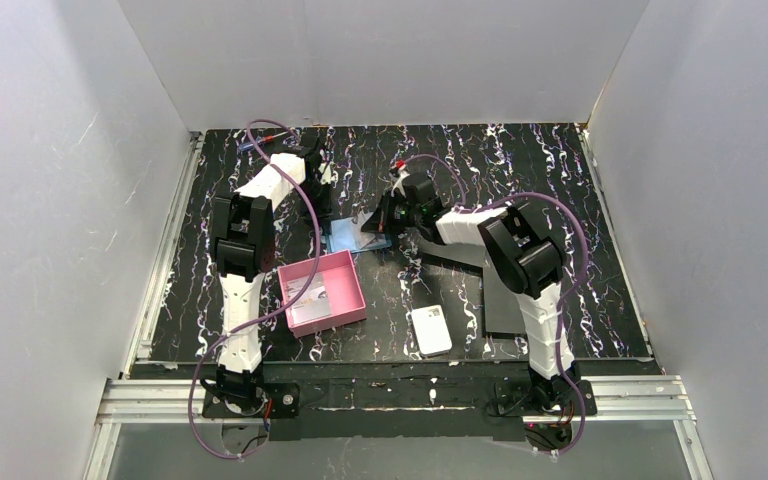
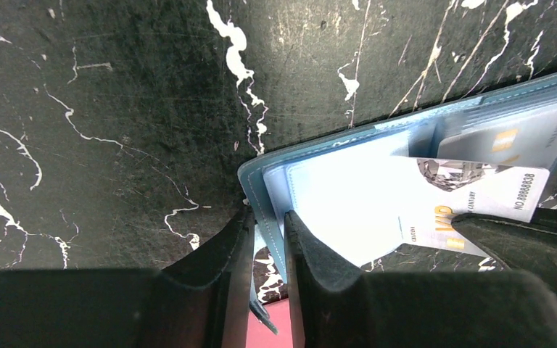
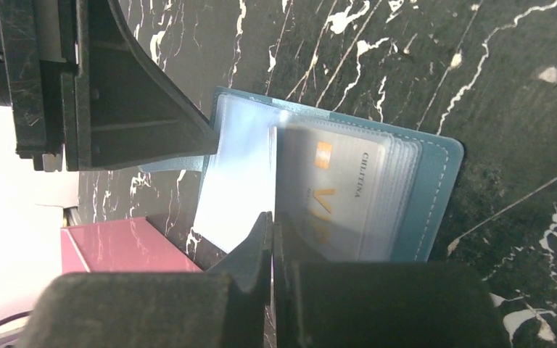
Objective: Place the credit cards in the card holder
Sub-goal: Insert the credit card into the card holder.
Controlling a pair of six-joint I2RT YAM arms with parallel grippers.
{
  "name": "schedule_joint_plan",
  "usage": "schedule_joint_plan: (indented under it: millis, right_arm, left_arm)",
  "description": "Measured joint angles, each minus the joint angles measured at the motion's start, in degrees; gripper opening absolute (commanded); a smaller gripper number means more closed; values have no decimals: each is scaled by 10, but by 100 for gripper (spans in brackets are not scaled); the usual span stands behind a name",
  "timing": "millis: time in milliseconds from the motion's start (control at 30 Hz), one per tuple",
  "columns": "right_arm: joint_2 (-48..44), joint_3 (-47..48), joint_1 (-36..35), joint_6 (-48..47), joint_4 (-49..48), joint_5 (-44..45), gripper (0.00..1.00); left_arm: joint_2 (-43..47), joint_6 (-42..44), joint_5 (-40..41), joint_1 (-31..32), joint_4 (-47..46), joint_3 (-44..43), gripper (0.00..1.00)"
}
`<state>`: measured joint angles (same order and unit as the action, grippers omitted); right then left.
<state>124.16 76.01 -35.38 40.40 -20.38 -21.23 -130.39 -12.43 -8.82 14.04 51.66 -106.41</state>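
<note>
The teal-blue card holder (image 1: 352, 238) lies open on the table, its pale inside up. My left gripper (image 2: 268, 217) is shut on the holder's left cover edge (image 2: 261, 190); it also shows in the top view (image 1: 327, 212). My right gripper (image 3: 272, 221) is shut on the edge of a whitish credit card (image 3: 333, 196) printed with gold "VIP". That card sits partly inside the holder's clear sleeves (image 3: 399, 181). In the left wrist view the same card (image 2: 471, 194) pokes out of the holder, and a second card (image 2: 522, 138) sits in a sleeve behind it.
A pink square tray (image 1: 345, 290) stands just in front of the holder, with something pale lying in it. A thick white rounded block (image 1: 431, 330) lies near the front. Flat black rectangles (image 1: 500, 300) lie by the right arm. White walls enclose the table.
</note>
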Motion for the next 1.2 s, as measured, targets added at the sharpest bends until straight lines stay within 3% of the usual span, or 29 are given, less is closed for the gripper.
schedule_joint_plan:
  millis: [533, 900, 1067, 1200]
  right_arm:
    - [22, -83, 0, 153, -190, 13, 1]
    - [31, -122, -27, 207, -283, 57, 1]
    - [33, -129, -37, 210, -295, 70, 22]
    - [16, -99, -34, 153, -212, 63, 34]
  left_arm:
    - [7, 0, 0, 0, -9, 11, 15]
    - [9, 0, -1, 0, -12, 14, 14]
    - [10, 0, -2, 0, -13, 16, 13]
    - [11, 0, -2, 0, -14, 17, 13]
